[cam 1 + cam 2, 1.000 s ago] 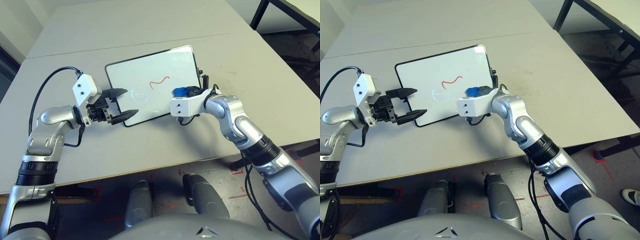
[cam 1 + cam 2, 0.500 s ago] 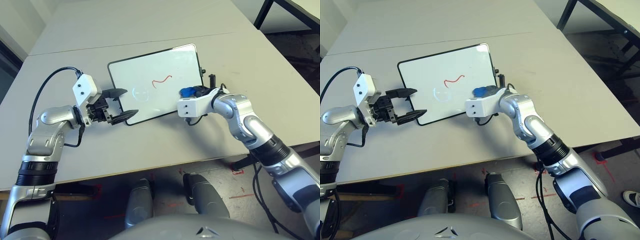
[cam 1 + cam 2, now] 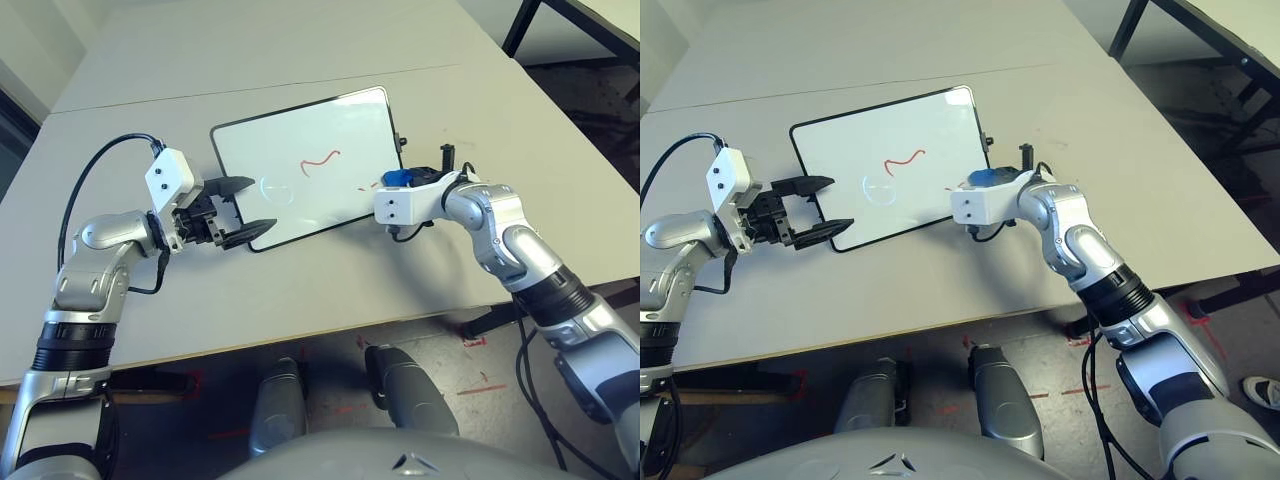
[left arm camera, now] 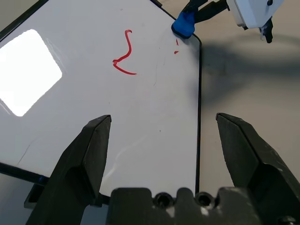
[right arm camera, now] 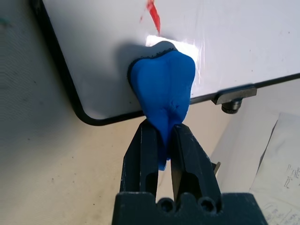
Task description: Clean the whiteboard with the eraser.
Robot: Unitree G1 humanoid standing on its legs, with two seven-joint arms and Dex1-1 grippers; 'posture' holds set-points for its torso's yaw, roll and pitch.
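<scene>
The left gripper [image 3: 243, 207] stands wide open over the near-left corner of the whiteboard [image 3: 290, 140]. At its four o'clock corner the right gripper [image 5: 161, 138] pinches the blue eraser [image 5: 163, 91] against the surface. Wiping is under way; next, a sweep toward nine o'clock over the small red marks beside the eraser.
</scene>
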